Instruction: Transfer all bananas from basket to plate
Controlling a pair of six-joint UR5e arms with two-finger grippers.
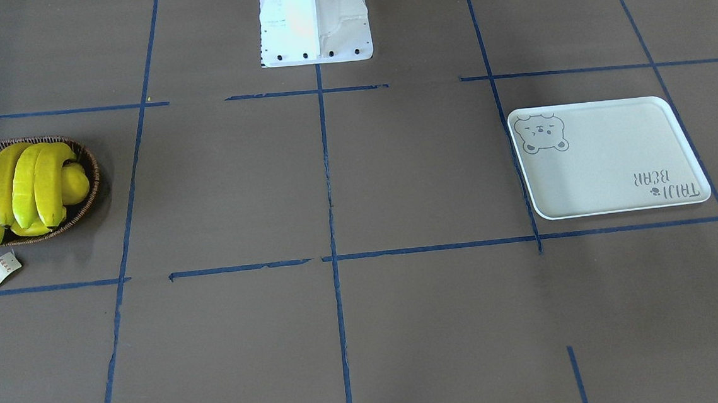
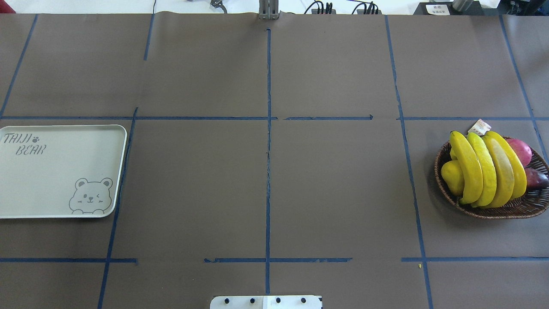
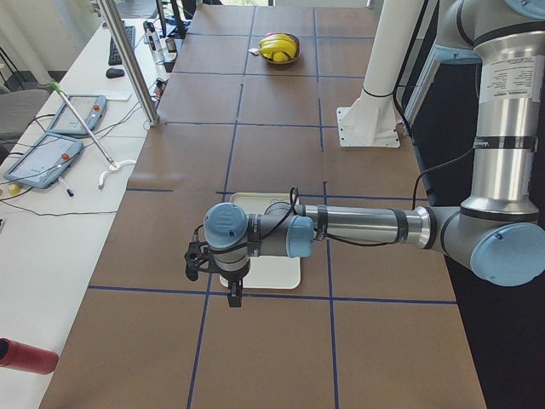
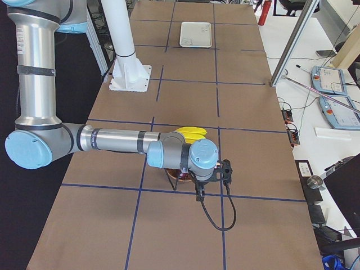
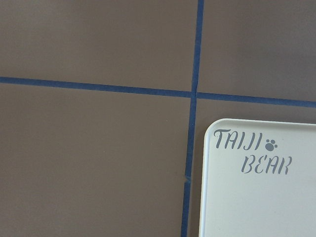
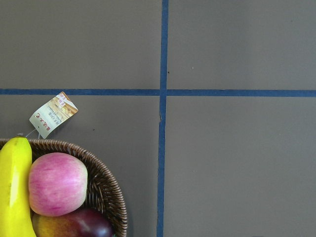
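I count all four bananas [image 2: 487,169] packed side by side in the basket [image 2: 510,210], at 3 o'clock on the table [image 2: 334,193] in the overhead view. The plate [image 2: 51,180] sits at 9 o'clock, well apart; the front view mirrors this. The arms show only in the side views: the left gripper [image 3: 233,294] hangs over the plate's near edge, the right gripper [image 4: 199,194] over the basket's near rim. I cannot tell whether either one's fingers are apart or together. The left wrist view catches only the plate's lettered corner at 5 o'clock. The right wrist view, at 7 o'clock, gives a closer look at a pink apple [image 6: 57,183] and a dark purple fruit [image 6: 84,224] beside one banana. The paper tag [image 6: 53,114] lies just outside the rim.
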